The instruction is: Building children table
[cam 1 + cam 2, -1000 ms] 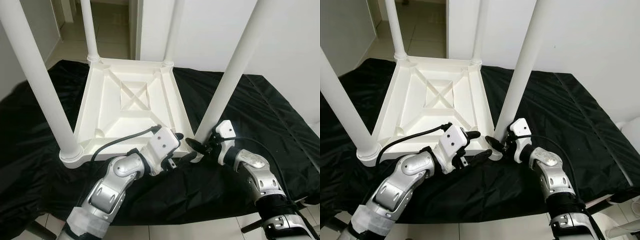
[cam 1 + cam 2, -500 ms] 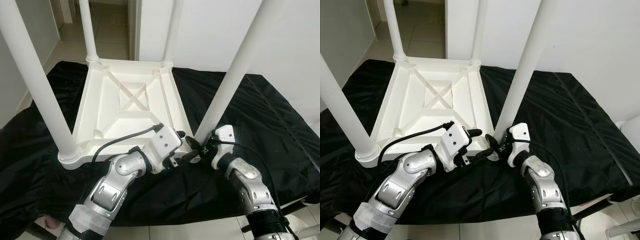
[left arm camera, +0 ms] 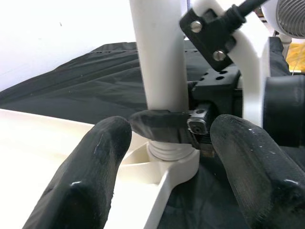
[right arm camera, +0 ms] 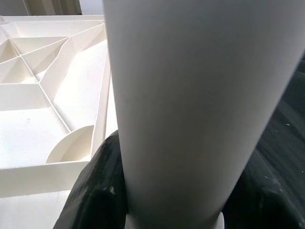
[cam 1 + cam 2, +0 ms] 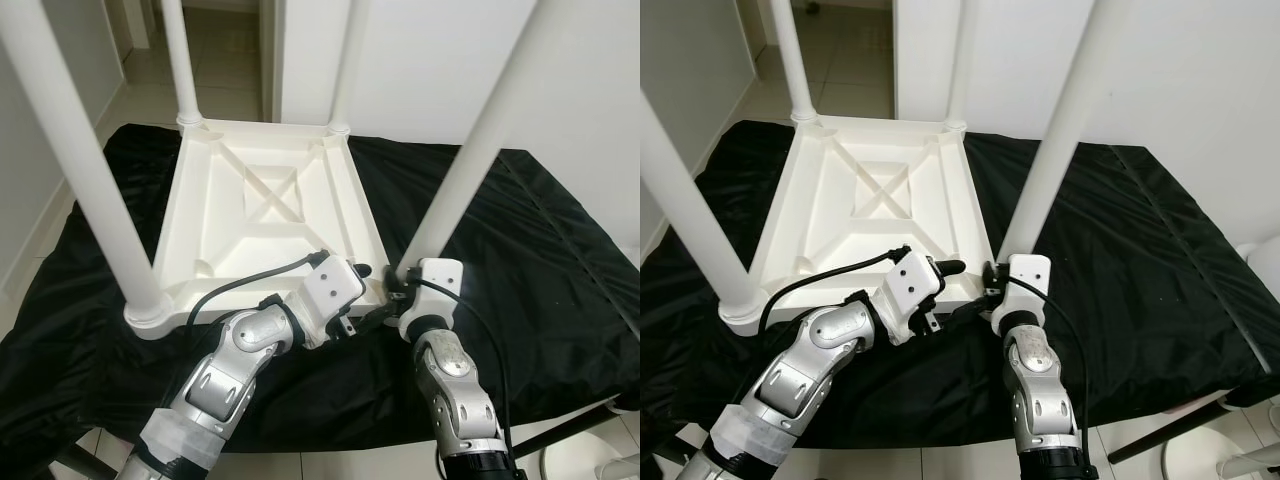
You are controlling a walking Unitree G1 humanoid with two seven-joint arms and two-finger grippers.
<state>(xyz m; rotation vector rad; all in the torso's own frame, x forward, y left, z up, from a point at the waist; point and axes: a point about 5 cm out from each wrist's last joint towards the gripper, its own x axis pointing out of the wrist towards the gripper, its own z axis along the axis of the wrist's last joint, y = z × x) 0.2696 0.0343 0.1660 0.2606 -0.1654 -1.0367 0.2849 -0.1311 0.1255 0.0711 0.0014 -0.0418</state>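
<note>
Upturned table top (image 5: 265, 215) on black cloth (image 5: 520, 240), four legs up. Right gripper (image 5: 398, 292) pinching leg (image 5: 470, 160) base, corner at 5 o'clock. Left gripper (image 3: 164, 143) spread, by the same corner. Step, likely: seating last leg. Next: twist snug, release.

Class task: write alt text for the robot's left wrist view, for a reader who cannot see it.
The right gripper clasps the base of a white table leg where it enters the upturned tabletop. The left gripper's two black fingers frame it, open, over black cloth.
</note>
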